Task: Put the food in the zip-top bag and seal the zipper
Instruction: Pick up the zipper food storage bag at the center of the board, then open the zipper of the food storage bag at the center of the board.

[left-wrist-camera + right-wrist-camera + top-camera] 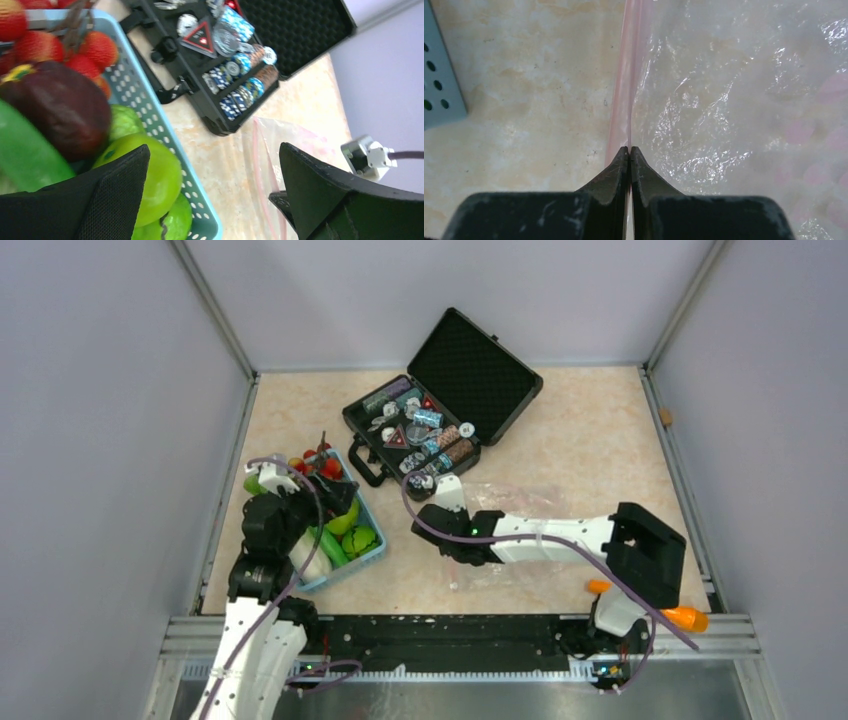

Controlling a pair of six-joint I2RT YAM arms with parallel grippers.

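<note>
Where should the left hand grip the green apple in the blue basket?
Across its round middle, straight down from above. The green apple sits high against the basket wall, the dark purple piece crowding its other side, so a sideways approach looks blocked. The left hand is open.

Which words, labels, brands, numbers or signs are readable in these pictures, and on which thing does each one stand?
None can be read in any view.
Dark mark on the triangular red-edged piece in the black case: too blurred.
Patterns on the stacked chips: too small.
The zip-top bag and light blue basket: no lettering visible.
</note>
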